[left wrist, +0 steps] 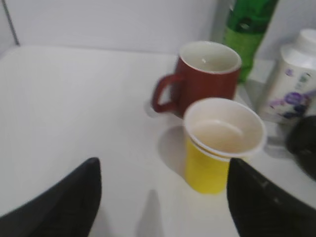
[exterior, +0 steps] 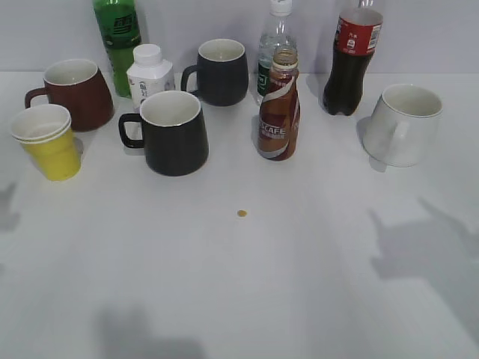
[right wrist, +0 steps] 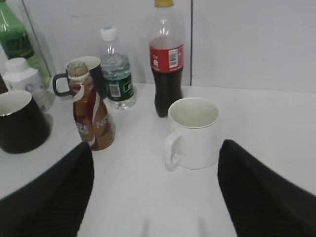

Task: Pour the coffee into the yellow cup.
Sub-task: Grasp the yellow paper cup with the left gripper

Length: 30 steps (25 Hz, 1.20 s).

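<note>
The coffee bottle (exterior: 279, 107) stands upright and uncapped mid-table, brown with a swirl label; it also shows in the right wrist view (right wrist: 91, 116). The yellow cup (exterior: 49, 142) stands at the far left, empty; it also shows in the left wrist view (left wrist: 219, 148). My left gripper (left wrist: 160, 197) is open and empty, hovering just short of the cup, which lies toward its right finger. My right gripper (right wrist: 155, 190) is open and empty, with the coffee ahead to its left. Neither gripper shows in the exterior view, only shadows.
A dark red mug (exterior: 75, 92) stands behind the yellow cup. Two black mugs (exterior: 174, 132) (exterior: 219, 70), a white bottle (exterior: 149, 73), green bottle (exterior: 117, 37), water bottle (exterior: 275, 45), cola bottle (exterior: 353, 60) and white mug (exterior: 404, 123) crowd the back. A small yellow-brown spot (exterior: 242, 214) lies mid-table.
</note>
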Motion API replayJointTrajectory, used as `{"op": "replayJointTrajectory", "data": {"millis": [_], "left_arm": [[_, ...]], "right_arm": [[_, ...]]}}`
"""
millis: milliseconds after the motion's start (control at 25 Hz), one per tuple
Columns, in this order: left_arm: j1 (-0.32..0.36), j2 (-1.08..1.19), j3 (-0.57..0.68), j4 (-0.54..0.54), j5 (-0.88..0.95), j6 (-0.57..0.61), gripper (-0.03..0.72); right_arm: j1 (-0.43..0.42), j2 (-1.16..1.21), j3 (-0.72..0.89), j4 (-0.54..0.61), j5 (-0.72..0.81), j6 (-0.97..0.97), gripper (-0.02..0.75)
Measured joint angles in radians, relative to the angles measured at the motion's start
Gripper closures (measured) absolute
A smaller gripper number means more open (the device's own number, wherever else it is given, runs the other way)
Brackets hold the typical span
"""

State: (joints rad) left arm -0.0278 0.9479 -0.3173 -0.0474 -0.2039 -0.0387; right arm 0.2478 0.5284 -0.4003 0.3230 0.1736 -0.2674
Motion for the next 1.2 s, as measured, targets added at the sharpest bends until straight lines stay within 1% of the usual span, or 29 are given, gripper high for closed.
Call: {"op": "replayJointTrajectory", "data": {"millis": [40,120,280,360,480,560,640,800,960,1040,1200], "left_arm": [[-0.018,0.014,0.0,0.0,0.0,-0.017,0.083],[-0.072,0.043,0.0,0.0,0.006,-0.032,0.052],[-0.171,0.13,0.0,0.01,-0.008,-0.042,0.042],[-0.193,0.193,0.0,0.011,-0.041,-0.042,0.042],[-0.199,0.292,0.0,0.011,-0.115,-0.042,0.043],[-0.199,0.358,0.0,0.011,-0.178,-0.028,0.044],[-0.199,0.416,0.0,0.011,-0.27,-0.019,0.046],[-0.199,0.534,0.0,0.011,-0.497,-0.006,0.049],[-0.199,0.681,-0.001,0.011,-0.742,0.004,0.053],[-0.199,0.757,-0.004,0.011,-0.823,0.005,0.057],[-0.199,0.901,-0.018,0.011,-0.958,0.007,0.069]], "right_arm": [[0.019,0.035,0.0,0.0,-0.029,-0.001,0.15],[0.054,0.12,0.0,0.001,-0.092,-0.001,0.15],[0.125,0.287,0.0,0.008,-0.267,-0.001,0.15],[0.159,0.375,0.0,0.007,-0.357,-0.001,0.15],[0.199,0.477,-0.005,-0.004,-0.487,0.004,0.15],[0.202,0.552,-0.02,-0.038,-0.541,0.034,0.15],[0.202,0.615,-0.037,-0.075,-0.591,0.072,0.15],[0.202,0.717,-0.067,-0.1,-0.672,0.122,0.15],[0.203,0.775,-0.072,-0.125,-0.749,0.155,0.15],[0.203,0.789,-0.072,-0.146,-0.779,0.18,0.15],[0.203,0.821,-0.073,-0.243,-0.862,0.249,0.15]]}}
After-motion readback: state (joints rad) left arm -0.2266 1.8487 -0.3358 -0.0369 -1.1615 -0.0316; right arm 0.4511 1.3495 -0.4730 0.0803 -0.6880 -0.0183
